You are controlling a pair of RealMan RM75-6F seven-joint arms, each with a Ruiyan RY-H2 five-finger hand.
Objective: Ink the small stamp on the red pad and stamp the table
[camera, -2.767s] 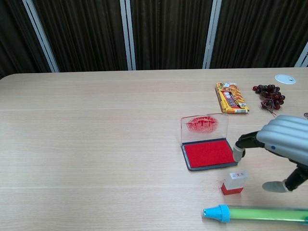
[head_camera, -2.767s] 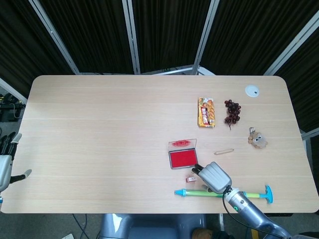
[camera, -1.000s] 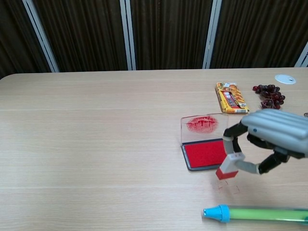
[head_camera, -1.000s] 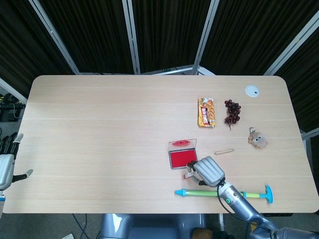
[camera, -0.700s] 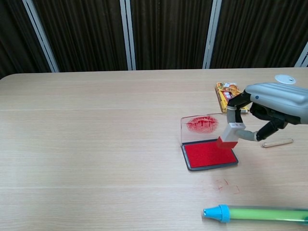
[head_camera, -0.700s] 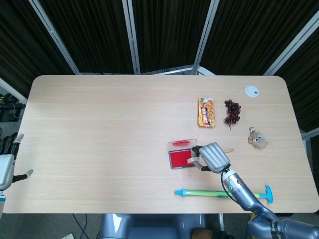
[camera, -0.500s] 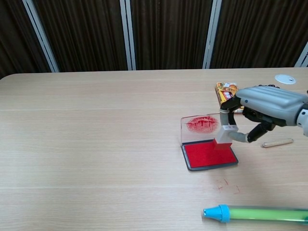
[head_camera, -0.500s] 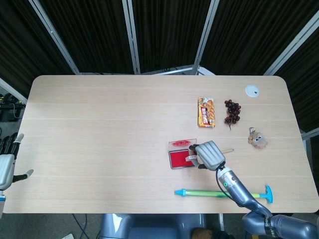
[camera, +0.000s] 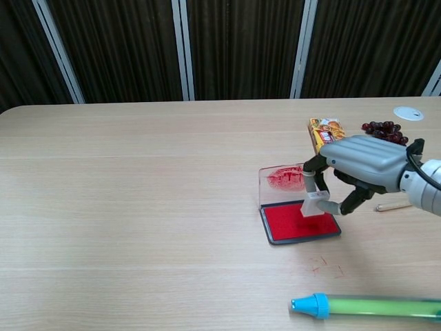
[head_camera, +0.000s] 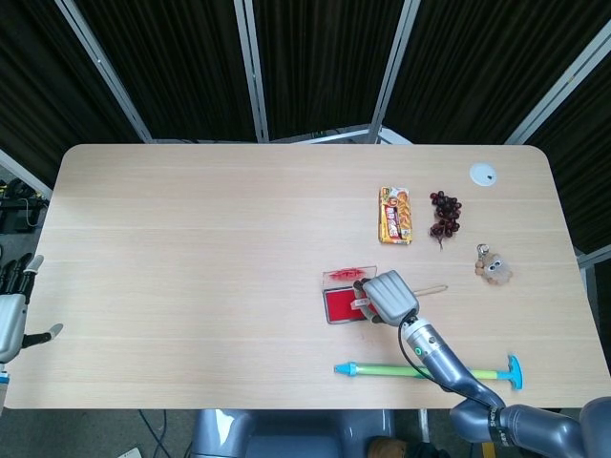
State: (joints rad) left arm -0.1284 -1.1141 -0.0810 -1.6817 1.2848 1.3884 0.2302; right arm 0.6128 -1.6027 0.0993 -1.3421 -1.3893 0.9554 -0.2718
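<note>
Stamp [camera: 314,205] sits pinched in my right hand [camera: 358,165], thumb and a finger clamped on it, its base down on the red ink pad [camera: 300,221]. The pad's clear lid [camera: 284,185] stands up on the far side, smeared red. On the near right of the pad I see faint red marks [camera: 324,265] on the table [camera: 138,207]. A green and blue tube [camera: 365,307] lies along the near edge, and a thin stick [camera: 396,205] lies just right of my hand. Farther off sit a snack packet [head_camera: 395,215], grapes [head_camera: 445,213], a small furry toy [head_camera: 493,268] and a white disc [head_camera: 483,174]. Wide bare wood lies to the left. My left hand [head_camera: 11,307] hangs off the left edge, fingers spread, holding nothing.
</note>
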